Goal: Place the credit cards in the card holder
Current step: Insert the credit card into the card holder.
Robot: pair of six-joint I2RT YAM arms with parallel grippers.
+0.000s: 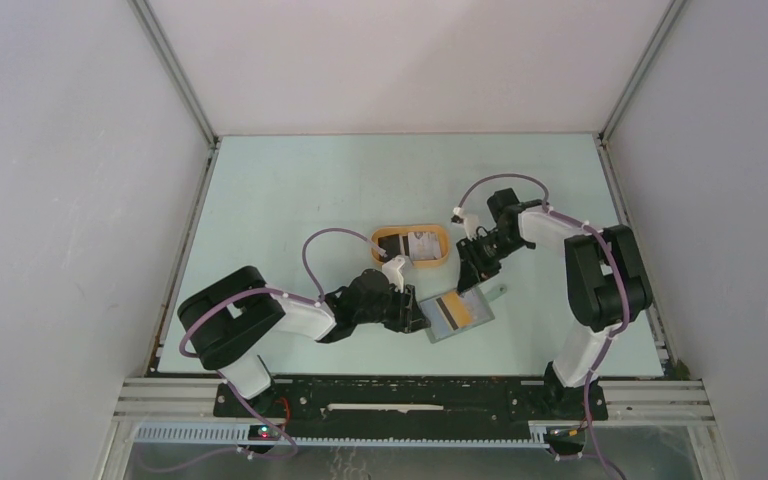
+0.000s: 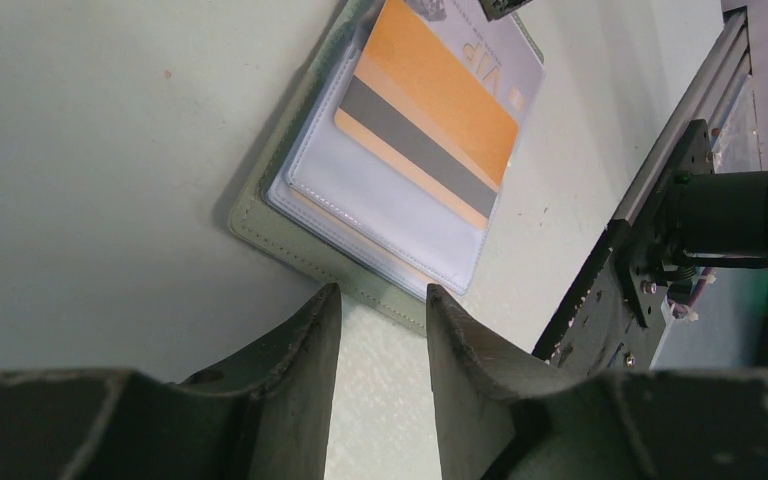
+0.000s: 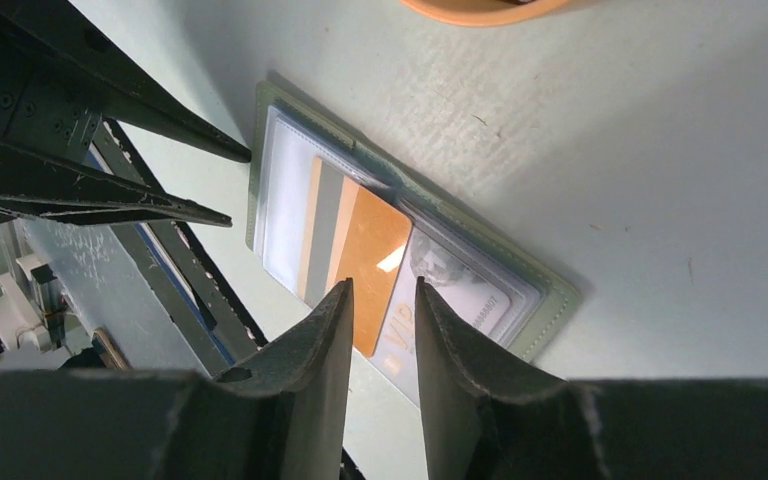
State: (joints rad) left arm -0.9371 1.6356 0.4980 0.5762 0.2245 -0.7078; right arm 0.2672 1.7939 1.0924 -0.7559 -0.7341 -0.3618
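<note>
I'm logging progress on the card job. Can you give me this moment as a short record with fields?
card holder: open flat on the table, clear sleeves facing up
striped card: orange-tan with a dark stripe, lying on the sleeves; cannot tell if it is tucked in
orange oval tray: beyond the card holder, with other cards inside
left gripper: open, empty, low at the card holder's edge
right gripper: open, empty, over the striped card
</note>
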